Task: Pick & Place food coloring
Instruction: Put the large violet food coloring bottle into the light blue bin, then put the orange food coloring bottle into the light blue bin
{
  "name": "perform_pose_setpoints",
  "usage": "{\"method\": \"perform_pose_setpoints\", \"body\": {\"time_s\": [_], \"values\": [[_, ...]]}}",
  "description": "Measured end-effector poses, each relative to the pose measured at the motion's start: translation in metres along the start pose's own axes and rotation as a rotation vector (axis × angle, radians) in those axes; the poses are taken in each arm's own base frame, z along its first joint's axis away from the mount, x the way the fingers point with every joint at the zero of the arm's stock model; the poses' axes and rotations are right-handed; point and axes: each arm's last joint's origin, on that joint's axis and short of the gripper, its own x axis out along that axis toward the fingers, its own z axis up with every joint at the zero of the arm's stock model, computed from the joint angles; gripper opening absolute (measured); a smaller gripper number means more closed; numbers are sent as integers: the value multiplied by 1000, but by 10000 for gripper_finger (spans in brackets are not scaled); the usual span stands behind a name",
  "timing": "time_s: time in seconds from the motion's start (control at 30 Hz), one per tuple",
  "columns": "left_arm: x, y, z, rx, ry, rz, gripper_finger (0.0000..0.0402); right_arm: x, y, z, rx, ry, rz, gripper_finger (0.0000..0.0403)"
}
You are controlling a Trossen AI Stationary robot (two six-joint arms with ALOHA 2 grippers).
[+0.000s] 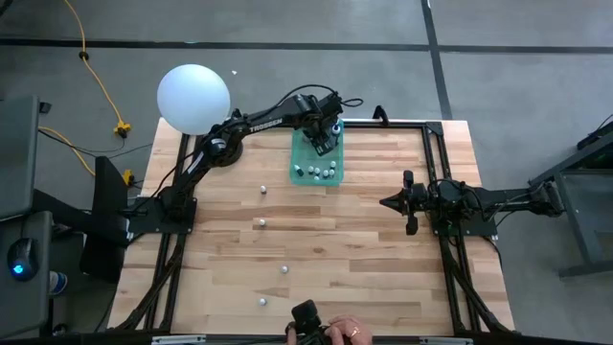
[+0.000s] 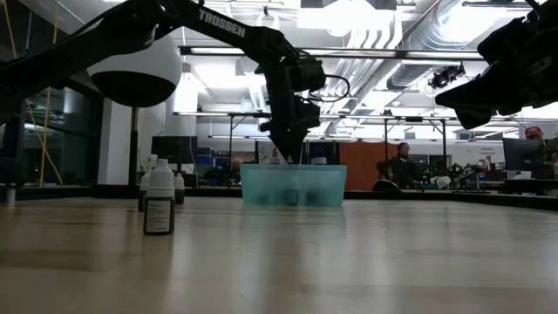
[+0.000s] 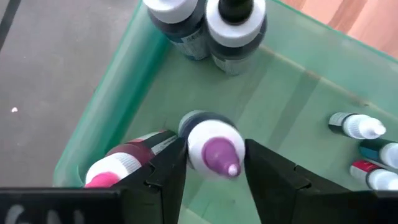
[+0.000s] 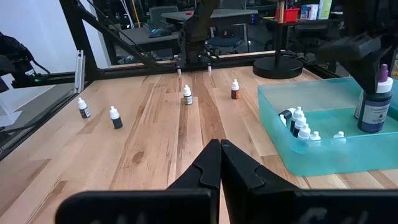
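While the right gripper is parked shut, a purple-capped bottle is straddled by the left gripper inside the bin; contact cannot be told.

Work surface: a light wooden table of butcher-block planks, edged by a dark frame. A translucent green bin rests on it near the far edge. Four loose food coloring bottles stand upright on the bare wood, well apart in a rough line running from just beside the bin toward the near edge.
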Motion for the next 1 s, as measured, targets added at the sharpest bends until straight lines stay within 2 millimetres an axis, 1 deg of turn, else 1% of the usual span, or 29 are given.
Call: {"method": "perform_pose_setpoints", "body": {"time_s": [0.2,0.37,0.53,0.67,0.77,0.9,1.0], "values": [[-1,-1,2,29,-24,-11,154,0,0,0,0,0,0,0],[-10,1,7,33,-57,-4,155,0,0,0,0,0,0,0],[-19,5,11,51,-80,49,155,0,0,0,0,0,0,0],[-23,6,10,57,-79,73,155,0,0,0,0,0,0,0],[-30,7,10,59,-80,85,155,0,0,0,0,0,0,0],[-53,8,11,78,-134,105,155,0,0,0,0,0,0,0],[-77,7,12,86,-183,113,155,0,0,0,0,0,0,0]]}}
